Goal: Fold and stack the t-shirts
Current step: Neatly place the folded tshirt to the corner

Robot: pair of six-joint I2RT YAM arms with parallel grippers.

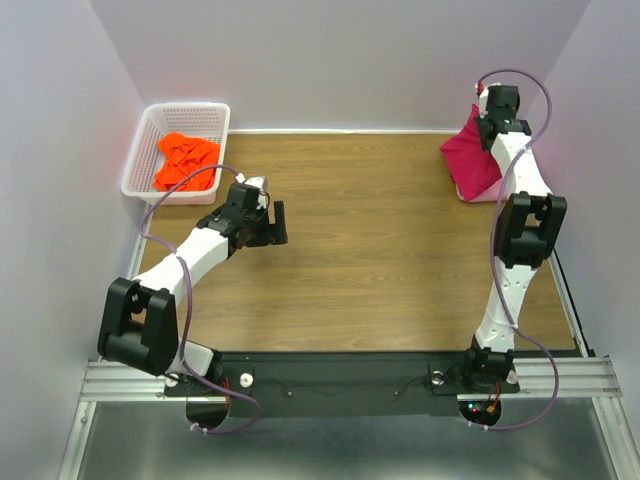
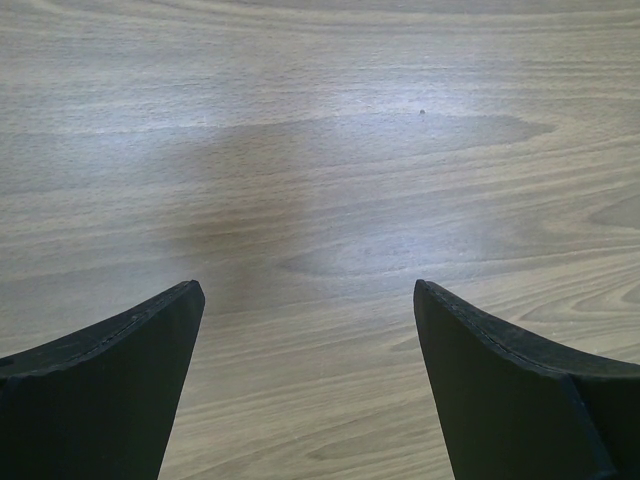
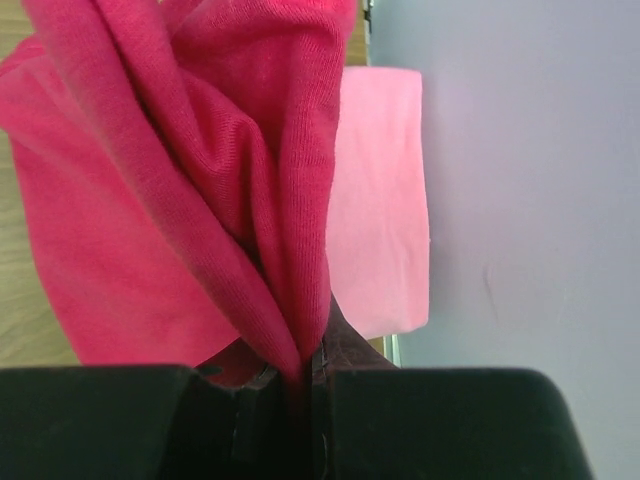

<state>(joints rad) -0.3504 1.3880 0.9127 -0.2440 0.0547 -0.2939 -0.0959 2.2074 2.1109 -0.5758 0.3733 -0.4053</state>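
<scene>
At the bench's (image 2: pixel 320 150) far right corner, the right pincer (image 3: pixel 305 372) clamps the crimson t-shirt (image 3: pixel 170 210) over the pink t-shirt (image 3: pixel 378 210). The left pincer (image 2: pixel 305 292) gapes wide.

1. The table (image 1: pixel 380 260) is wood-grain board, smooth, with a soft sheen under the light.
2. The crimson t-shirt (image 3: pixel 150 200) is fine-ribbed knit cloth, matt and soft.
3. The pink t-shirt (image 3: pixel 385 200) is smoother, flat matt cloth.
4. The orange t-shirt (image 1: pixel 185 160) is crumpled matt cloth.
5. The basket (image 1: pixel 138 165) is white plastic lattice, slightly glossy.
6. The left claw (image 2: pixel 305 285) has matt black fingers (image 2: pixel 100 400), faintly grainy along the edges.
7. The rail (image 1: pixel 560 375) is brushed bare metal.
</scene>
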